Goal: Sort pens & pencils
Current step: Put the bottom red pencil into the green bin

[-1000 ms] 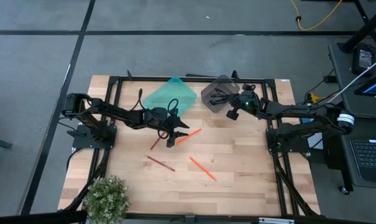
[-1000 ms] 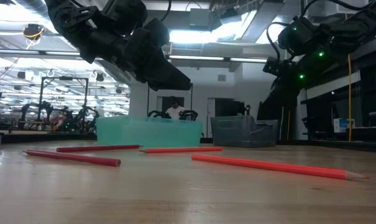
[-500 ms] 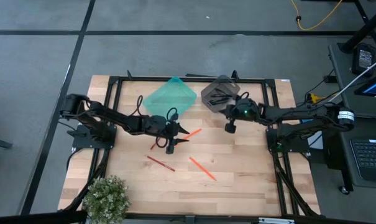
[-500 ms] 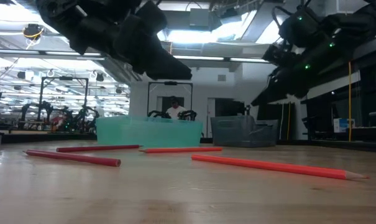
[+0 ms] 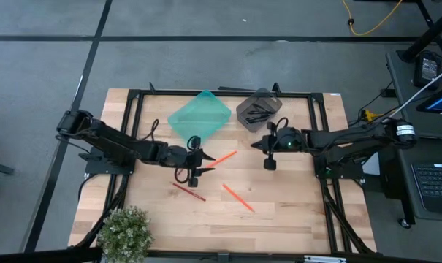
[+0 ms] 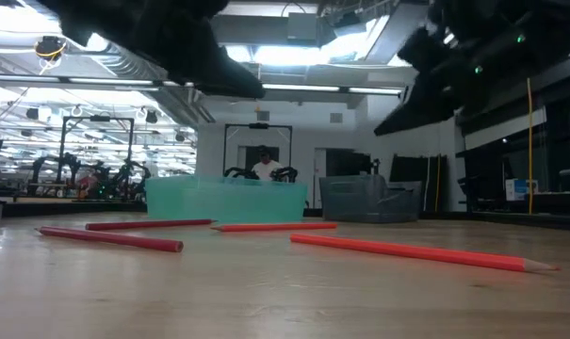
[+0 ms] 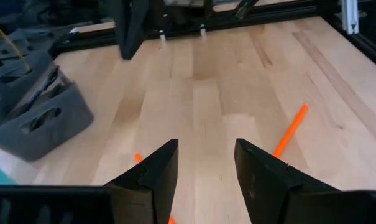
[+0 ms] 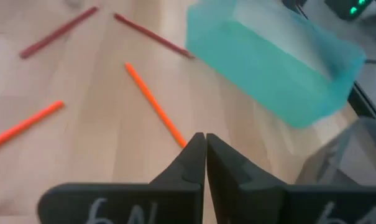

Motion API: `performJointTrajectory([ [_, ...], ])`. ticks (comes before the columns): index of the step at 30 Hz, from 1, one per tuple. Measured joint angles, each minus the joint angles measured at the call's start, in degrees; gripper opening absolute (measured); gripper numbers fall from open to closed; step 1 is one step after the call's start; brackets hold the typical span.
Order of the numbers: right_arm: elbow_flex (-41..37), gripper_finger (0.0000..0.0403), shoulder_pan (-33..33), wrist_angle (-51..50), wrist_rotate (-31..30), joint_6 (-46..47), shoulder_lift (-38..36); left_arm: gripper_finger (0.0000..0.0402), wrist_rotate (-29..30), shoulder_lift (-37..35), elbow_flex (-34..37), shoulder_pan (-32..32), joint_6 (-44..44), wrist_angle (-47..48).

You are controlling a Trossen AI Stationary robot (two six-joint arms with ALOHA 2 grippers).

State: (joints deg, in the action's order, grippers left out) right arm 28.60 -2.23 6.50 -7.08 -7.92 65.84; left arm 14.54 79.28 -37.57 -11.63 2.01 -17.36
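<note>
Two orange pencils [image 5: 222, 157] [image 5: 237, 197] and two dark red pencils [image 5: 188, 191] [image 8: 57, 32] lie flat on the wooden table. Black pens [image 5: 256, 111] lie inside the grey bin [image 5: 258, 109]. My left gripper [image 5: 197, 166] hovers open above the table's middle, near one red pencil, with nothing between its fingers [image 7: 203, 174]. My right gripper [image 5: 268, 152] hangs shut and empty just in front of the grey bin; its closed fingers [image 8: 205, 155] point over an orange pencil [image 8: 153, 102] toward the teal bin [image 8: 275, 62].
The teal bin [image 5: 200, 115] and the grey bin stand side by side at the table's far edge. A potted plant [image 5: 124, 230] sits at the near left corner. A black frame rail [image 5: 221, 93] runs around the table. Bare wood lies at the near right.
My right gripper has swung away from above the grey bin toward the table's middle and near edge, staying shut. My left gripper has drawn back a little toward the left and near edges and risen, still open. The pencils have not moved.
</note>
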Motion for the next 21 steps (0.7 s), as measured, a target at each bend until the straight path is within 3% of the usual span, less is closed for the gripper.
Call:
performJointTrajectory([
  [6, 5.35, 0.0016, 6.70, -8.27, -7.53, 1.59, 0.00, 0.0151, 8.87, -4.29, 5.28, -5.58, -4.14, -0.21],
  [9, 7.06, 0.0016, 9.36, -9.47, -8.28, 4.11, 0.00, 0.0151, 12.88, -7.08, 8.68, -8.56, -5.79, -3.05],
  [21, 8.43, 0.0017, 16.27, -12.00, -7.92, 15.46, 1.29, 0.0151, 10.34, -10.88, 12.32, -12.94, -7.63, -4.09],
])
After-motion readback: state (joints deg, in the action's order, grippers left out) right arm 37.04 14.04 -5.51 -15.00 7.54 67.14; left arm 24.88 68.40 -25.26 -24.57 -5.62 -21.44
